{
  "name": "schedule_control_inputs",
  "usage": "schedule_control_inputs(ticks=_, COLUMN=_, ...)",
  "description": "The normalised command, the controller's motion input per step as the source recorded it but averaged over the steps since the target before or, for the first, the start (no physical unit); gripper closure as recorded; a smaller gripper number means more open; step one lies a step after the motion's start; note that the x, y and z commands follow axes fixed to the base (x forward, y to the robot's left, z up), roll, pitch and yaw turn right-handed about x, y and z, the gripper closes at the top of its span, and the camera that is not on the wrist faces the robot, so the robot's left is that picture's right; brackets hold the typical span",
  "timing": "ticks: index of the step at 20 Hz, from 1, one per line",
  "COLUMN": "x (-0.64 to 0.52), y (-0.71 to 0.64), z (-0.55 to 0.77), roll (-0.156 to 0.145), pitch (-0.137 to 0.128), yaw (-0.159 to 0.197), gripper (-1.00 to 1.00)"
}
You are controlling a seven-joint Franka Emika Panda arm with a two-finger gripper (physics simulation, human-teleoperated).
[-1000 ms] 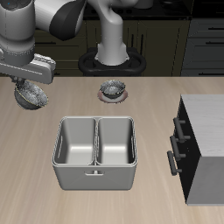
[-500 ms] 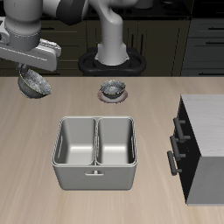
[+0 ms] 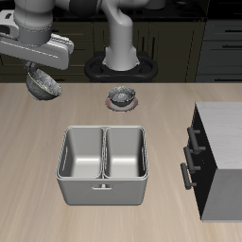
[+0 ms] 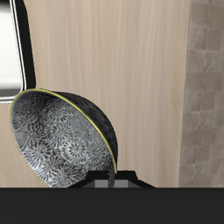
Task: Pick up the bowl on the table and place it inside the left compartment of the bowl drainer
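Above the table (image 3: 57, 123), closed jaws pinch the tilted bowl's (image 3: 42, 84) rim, bowl hanging below.

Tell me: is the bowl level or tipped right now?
Tipped. The bowl hangs tilted in the gripper, clear of the table.

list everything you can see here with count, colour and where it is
bowl: 1, speckled grey metal, held tilted in the air above the table's far part
bowl on saucer: 1, grey on a pinkish saucer, far part of the table, behind the drainer
bowl drainer: 1, grey metal, two wells, both empty, near the table's middle
cabinet: 1, dark with a grey top and bar handles, beside the drainer
table: 1, light beige wood
gripper: 1, grey arm, jaws shut on the bowl's rim
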Motion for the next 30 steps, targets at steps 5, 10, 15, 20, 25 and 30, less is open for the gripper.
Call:
schedule_control_inputs(ticks=5, x=-0.04, y=0.06, z=0.12, roll=-0.006, pitch=-0.015, yaw=0.008, gripper=1.00)
schedule_control_inputs(ticks=10, x=-0.07, y=-0.01, z=0.10, roll=-0.023, pitch=-0.009, yaw=0.001, gripper=1.00)
schedule_control_inputs(ticks=15, x=-0.07, y=0.18, z=0.10, roll=0.009, pitch=-0.015, yaw=-0.009, gripper=1.00)
schedule_control_inputs(ticks=20, x=-0.01, y=0.43, z=0.12, roll=0.041, pitch=-0.022, yaw=0.020, gripper=1.00)
schedule_control_inputs(ticks=25, x=0.10, y=0.33, z=0.09, roll=0.035, pitch=-0.008, yaw=0.011, gripper=1.00)
schedule_control_inputs(ticks=30, x=0.12, y=0.28, z=0.15, roll=0.027, pitch=-0.020, yaw=0.012, gripper=1.00)
